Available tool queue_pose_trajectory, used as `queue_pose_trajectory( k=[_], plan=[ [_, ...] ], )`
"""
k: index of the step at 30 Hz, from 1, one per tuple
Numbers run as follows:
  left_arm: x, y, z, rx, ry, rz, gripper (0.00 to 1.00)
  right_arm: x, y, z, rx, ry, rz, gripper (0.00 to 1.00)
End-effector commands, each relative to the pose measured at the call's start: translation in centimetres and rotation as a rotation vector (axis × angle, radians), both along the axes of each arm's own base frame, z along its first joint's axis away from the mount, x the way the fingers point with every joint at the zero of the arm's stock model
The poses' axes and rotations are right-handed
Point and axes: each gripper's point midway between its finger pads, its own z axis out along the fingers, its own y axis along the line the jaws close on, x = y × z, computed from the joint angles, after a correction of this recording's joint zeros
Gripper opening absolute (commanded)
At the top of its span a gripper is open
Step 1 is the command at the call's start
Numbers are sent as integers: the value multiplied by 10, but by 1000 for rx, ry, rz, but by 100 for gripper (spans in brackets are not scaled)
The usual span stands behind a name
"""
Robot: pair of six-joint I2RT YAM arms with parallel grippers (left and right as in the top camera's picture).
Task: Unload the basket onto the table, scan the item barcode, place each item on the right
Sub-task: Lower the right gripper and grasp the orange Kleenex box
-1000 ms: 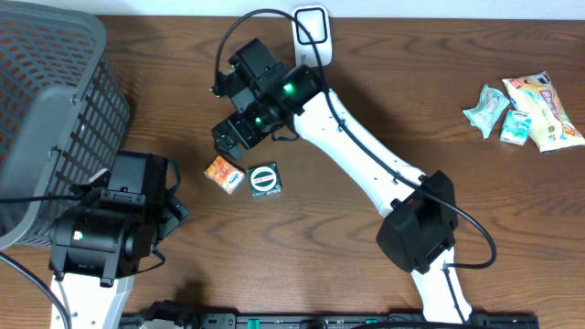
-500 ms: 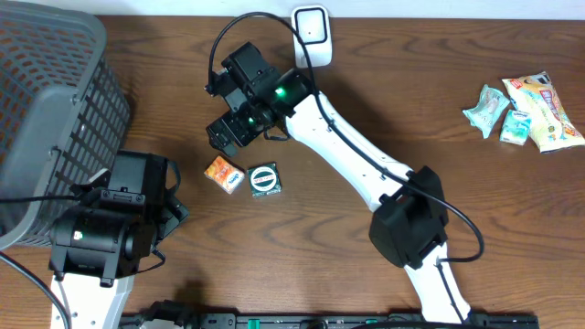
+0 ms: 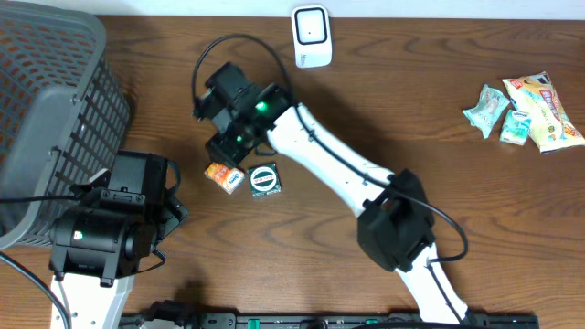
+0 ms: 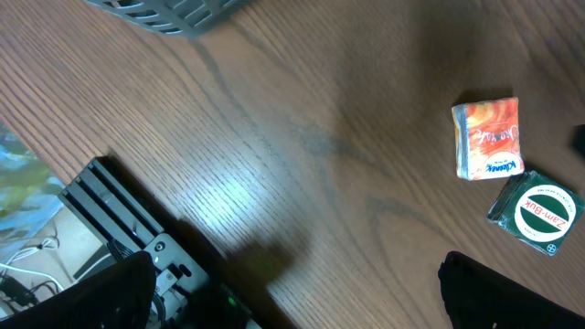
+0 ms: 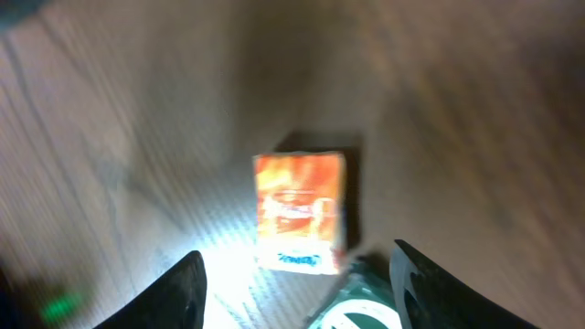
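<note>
Since the earlier frame my right arm has swung left and nearer the front edge of the table [image 3: 411, 91], so it no longer crosses the white scanner [image 3: 311, 25], which stands bare at the far edge. My right end effector [image 3: 222, 152] now hangs over the small orange box [image 3: 223, 175], where a second ago it was farther back, above bare wood.

From the right wrist the picture is blurred, but the orange box [image 5: 300, 210] lies flat on the wood between my two dark fingers [image 5: 187, 292]. Those fingers stand apart on either side of it, and neither one touches it, so that end effector [image 5: 297, 254] is spread and holds nothing. A green packet with a round white label [image 5: 356, 306] lies just beside the box at its lower right corner; overhead, the same packet [image 3: 264, 179] sits just to the box's right.

My left end effector [image 4: 292, 274] is spread wide and empty, high over the table near its front edge. Its camera sees the orange box [image 4: 487, 138] and the green packet [image 4: 539, 212] well off to one side.

A grey basket [image 3: 55, 110] fills the left end of the table. A few snack packets [image 3: 526, 110] lie together at the far right, well apart from everything else.
</note>
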Motion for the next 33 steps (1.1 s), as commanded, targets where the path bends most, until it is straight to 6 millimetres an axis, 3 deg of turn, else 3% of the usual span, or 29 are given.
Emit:
queue_pose_trajectory(
  k=[1, 6, 11, 18, 24, 33],
  plan=[
    [1, 3, 7, 9, -26, 16, 98, -18, 11, -25, -40, -2, 105, 55],
    [1, 3, 7, 9, -26, 16, 98, -20, 21, -41, -45, -13, 129, 50],
    [1, 3, 7, 9, -26, 16, 98, -21, 22, -53, -56, -9, 143, 52],
    [1, 3, 7, 10, -26, 17, 98, -23, 20, -88, -99, 31, 146, 52],
    [1, 3, 7, 10, -26, 17, 98, -14, 7, -113, -197, -8, 117, 44],
    [1, 3, 7, 9, -26, 16, 98, -3, -8, -119, -288, -68, 83, 39]
  ],
)
